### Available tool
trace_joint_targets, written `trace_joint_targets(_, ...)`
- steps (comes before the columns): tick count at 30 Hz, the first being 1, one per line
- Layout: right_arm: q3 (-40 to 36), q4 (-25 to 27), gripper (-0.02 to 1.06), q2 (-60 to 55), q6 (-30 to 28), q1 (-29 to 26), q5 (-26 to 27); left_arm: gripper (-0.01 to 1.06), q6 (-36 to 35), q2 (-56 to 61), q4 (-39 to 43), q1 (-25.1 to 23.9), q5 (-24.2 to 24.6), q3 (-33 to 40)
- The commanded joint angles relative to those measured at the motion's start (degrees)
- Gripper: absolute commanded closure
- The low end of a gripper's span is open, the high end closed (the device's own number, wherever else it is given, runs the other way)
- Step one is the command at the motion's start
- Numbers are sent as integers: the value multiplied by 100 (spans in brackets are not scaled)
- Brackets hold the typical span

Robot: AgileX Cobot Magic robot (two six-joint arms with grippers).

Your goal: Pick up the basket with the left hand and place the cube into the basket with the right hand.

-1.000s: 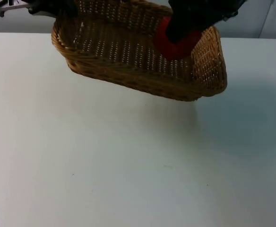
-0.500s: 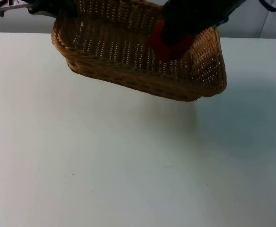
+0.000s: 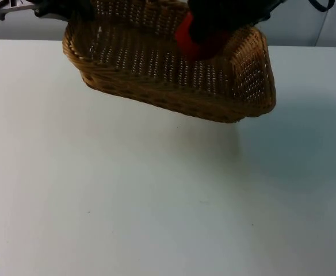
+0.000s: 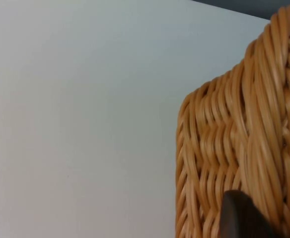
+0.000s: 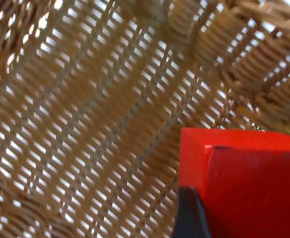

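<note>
Now we are in the placing step: our right gripper (image 3: 205,37) is clenched on the cube (image 5: 244,183), and our left gripper (image 3: 64,8) carries the basket (image 3: 168,86) clear of the table (image 3: 156,201).

Nearest the right gripper, the red cube sits between its fingertips, one black fingertip (image 5: 189,218) lying against the cube's face in the right wrist view. Just beyond the cube we see the basket's open weave floor, so the cube hangs over the inside of the basket and not beside it. We cannot tell whether the cube's underside touches the weave or stops a little short of it (the wrist view leaves that unclear). In the top view the cube is near the basket's far wall, toward its right end.

At the left gripper, a dark fingertip (image 4: 242,218) presses the basket's braided rim, so we judge that gripper closed on the rim at the basket's left end. The basket tilts, its right end lower than the held end.

Next, we judge, the right gripper should lower until the cube rests on the floor, then part its fingers and lift straight out. The left gripper must keep the basket steady meanwhile, since a tilted floor could let the cube slide.

By our count: one basket, one cube, two grippers.
</note>
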State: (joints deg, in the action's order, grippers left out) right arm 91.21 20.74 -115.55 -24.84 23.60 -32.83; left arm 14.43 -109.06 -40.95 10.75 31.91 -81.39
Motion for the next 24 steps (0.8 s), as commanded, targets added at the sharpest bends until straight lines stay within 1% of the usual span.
trace_joint_targets(1,41,12,47,-9,90,22,131,105,-82,103,-170,9,-117,-56)
trace_joint_targets(2,41,12,45,-9,90,22,140,105,-82,103,-170,9,-117,-56)
trace_joint_targets(8,41,12,38,-9,90,22,140,105,-82,103,-170,9,-165,-56)
trace_joint_targets(10,41,12,38,-9,104,22,140,105,-82,103,-170,9,-165,-56)
trace_joint_targets(12,41,-56,38,-9,305,22,181,105,-82,103,-170,9,-165,-56)
trace_joint_targets(13,41,-56,38,-9,305,22,181,105,-82,103,-170,9,-165,-56)
trace_joint_targets(16,41,-517,38,-9,757,22,232,105,-82,103,-170,9,-165,-56)
trace_joint_targets(17,41,-517,38,-9,757,22,232,105,-82,103,-170,9,-165,-56)
trace_joint_targets(19,41,-828,38,2,1132,-28,232,105,-82,103,-170,9,-165,-56)
trace_joint_targets(21,41,-1104,38,74,1566,-166,261,105,-82,103,-170,9,-165,-56)
trace_joint_targets(22,41,-1104,38,74,1566,-166,261,105,-82,103,-170,9,-165,-56)
trace_joint_targets(24,41,-1362,38,199,1951,-439,270,105,-82,103,-170,9,-165,-56)
